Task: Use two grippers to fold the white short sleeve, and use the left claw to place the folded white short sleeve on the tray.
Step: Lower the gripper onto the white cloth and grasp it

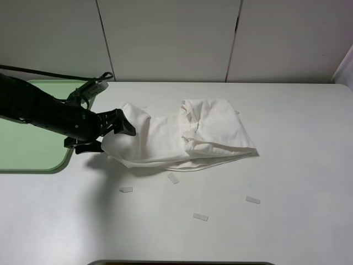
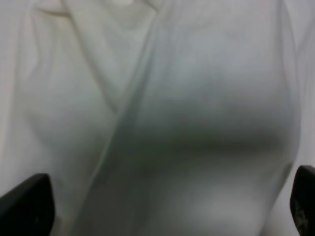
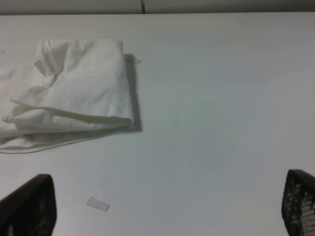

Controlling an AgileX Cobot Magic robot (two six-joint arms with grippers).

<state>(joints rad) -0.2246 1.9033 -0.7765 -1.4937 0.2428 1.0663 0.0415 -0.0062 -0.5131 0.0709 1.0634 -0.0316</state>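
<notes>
Nearest the front edge of the white worktop you see four small pale tape strips, scattered and apart from one another. Behind them, about midway between the left and right edges, lies the folded, rumpled white cotton short sleeve. Its right end rests flat on the worktop. Its left end bulges up above a shadow, just beside the tray.

Your left gripper, a black boxy-jawed arm end, meets that left end. The left wrist view shows its jaws spread wide with cloth filling the gap between them, so the gripper is released.

Your right gripper does not appear in the exterior high view. In the right wrist view its jaws stand wide apart over bare worktop, holding nothing.

At the left edge, towards the far left corner, the flat light green plastic tray sits with the left arm crossing above it.
</notes>
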